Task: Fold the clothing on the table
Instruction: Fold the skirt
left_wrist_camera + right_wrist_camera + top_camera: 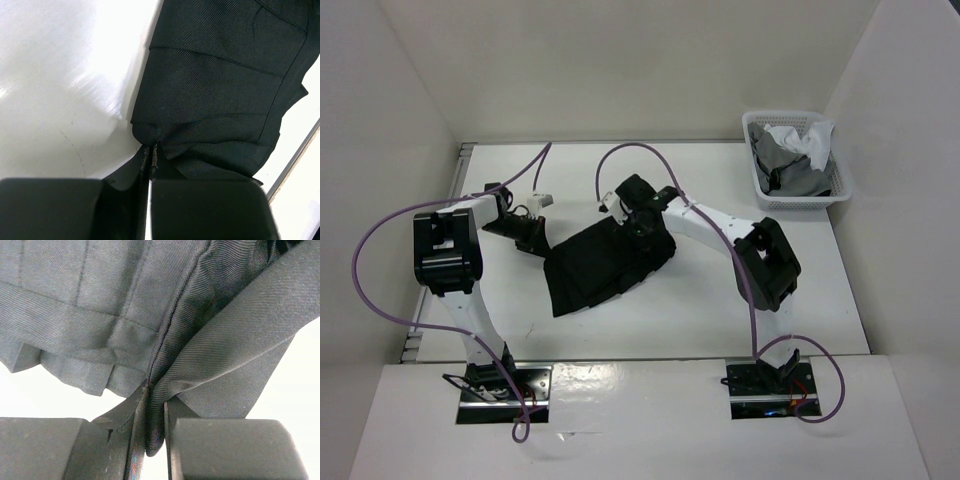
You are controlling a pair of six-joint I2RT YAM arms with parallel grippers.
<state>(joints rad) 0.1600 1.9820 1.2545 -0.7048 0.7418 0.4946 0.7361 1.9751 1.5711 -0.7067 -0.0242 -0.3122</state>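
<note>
We judge the fold to be under way but far from finished. The skirt (608, 266) lies around the middle of the worktop (720, 310), between the two arms, as an uneven dark patch with ragged corners, not a neat rectangle. The left end effector (150, 151) is pressed together on a thin bit of the skirt's edge at its left far corner, with the pleats running away from it across the white surface. The right end effector (155, 400) is pinching a thicker gather of cloth at the far right side, where a seam and a loose band of fabric meet between its fingers. Both grips look secure, so we take this as the point where a held edge is about to be carried over (which way, we cannot tell). What looks left to do: lay that edge down flat, smooth the layers and make any further fold. The basket (800, 202) of other garments stands well apart at the far right.
</note>
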